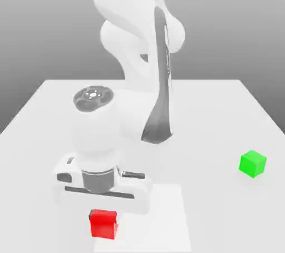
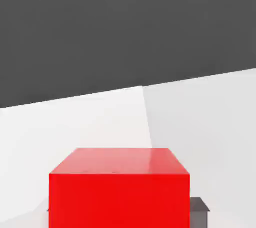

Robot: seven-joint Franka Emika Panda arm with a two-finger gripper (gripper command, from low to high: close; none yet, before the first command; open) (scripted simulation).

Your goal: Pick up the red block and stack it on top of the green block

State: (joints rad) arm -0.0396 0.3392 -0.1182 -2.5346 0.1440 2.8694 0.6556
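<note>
Exterior view: the claw (image 1: pixel 103 219) sits low over the counter (image 1: pixel 222 113), clamped on the red block (image 1: pixel 103 223) between its fingers. Grasp step done, I judge; next comes lifting and carrying toward the green block (image 1: pixel 252 163), well apart to that view's right.

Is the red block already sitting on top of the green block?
No, the red block sits under the hand, far from the green block at the exterior view's right.

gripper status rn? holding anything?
Gripper: jaws shut on the red block, low at the table. The green block sits apart, untouched.
</note>
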